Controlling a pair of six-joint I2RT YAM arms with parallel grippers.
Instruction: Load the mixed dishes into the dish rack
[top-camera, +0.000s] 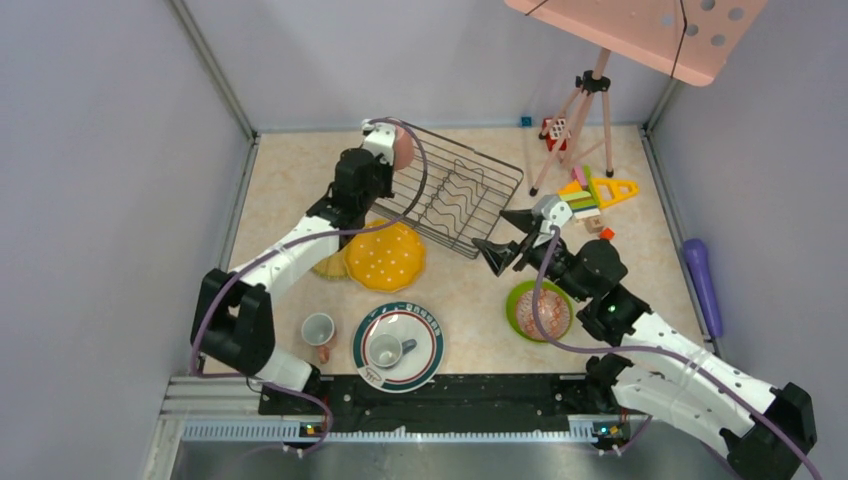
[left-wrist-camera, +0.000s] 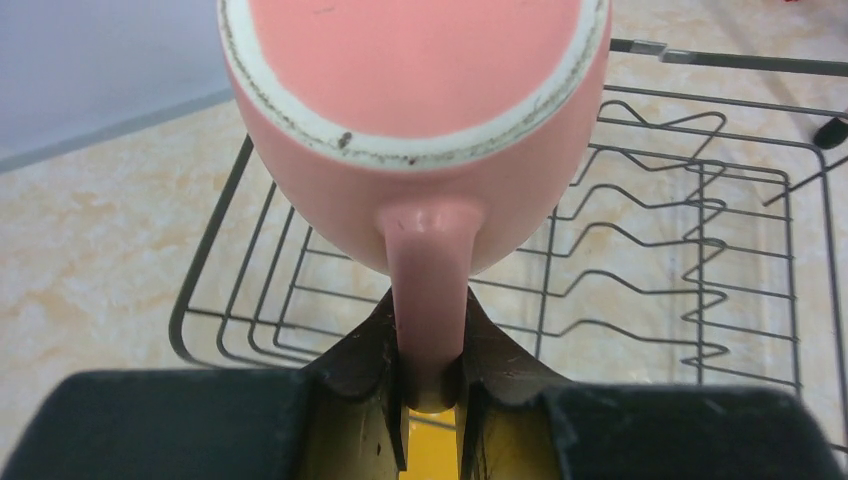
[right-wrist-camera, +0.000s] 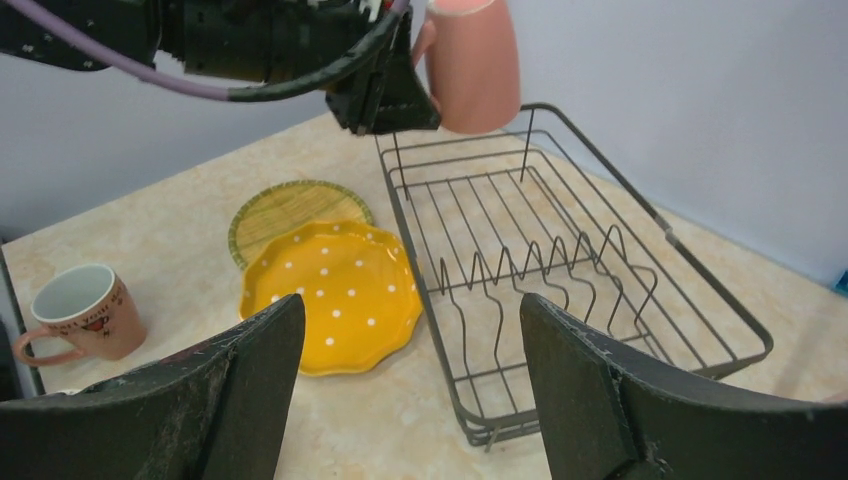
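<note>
My left gripper (top-camera: 391, 152) is shut on the handle of a pink mug (left-wrist-camera: 420, 100), holding it in the air over the far left end of the dark wire dish rack (top-camera: 455, 190). The mug's ringed base faces the left wrist camera. The mug (right-wrist-camera: 478, 65) and rack (right-wrist-camera: 560, 260) also show in the right wrist view. My right gripper (top-camera: 505, 238) is open and empty just right of the rack's near end. The yellow dotted plate (top-camera: 387, 255) lies left of the rack, partly over the olive-yellow plate (right-wrist-camera: 290, 205).
A green-rimmed white plate (top-camera: 425, 345) holds a small white cup (top-camera: 385, 350). Another mug (top-camera: 318, 330) stands left of it. A lime green plate (top-camera: 518, 300) holds a patterned bowl (top-camera: 545, 315). Toy blocks (top-camera: 592, 195), a tripod (top-camera: 580, 110) and a purple object (top-camera: 703, 285) are on the right.
</note>
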